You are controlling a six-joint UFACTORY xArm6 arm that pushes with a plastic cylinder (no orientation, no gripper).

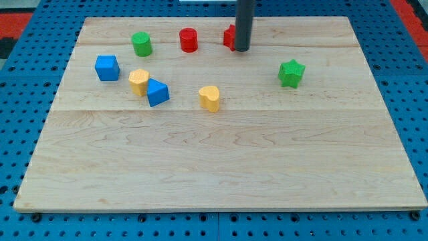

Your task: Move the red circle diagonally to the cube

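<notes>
The red circle (188, 39) stands near the view's top, left of centre. The blue cube (107, 67) sits at the left, below and left of the red circle. My tip (242, 49) is near the top centre, right of the red circle and apart from it. It stands in front of a second red block (229, 37), mostly hidden behind the rod, shape unclear. A green cylinder (142, 43) lies between the red circle and the blue cube.
A yellow block (139, 82) and a blue wedge-like block (158, 92) touch at the left. Another yellow block (210, 98) sits near the centre. A green star (291, 73) is at the right. The wooden board (221, 167) lies on a blue pegboard.
</notes>
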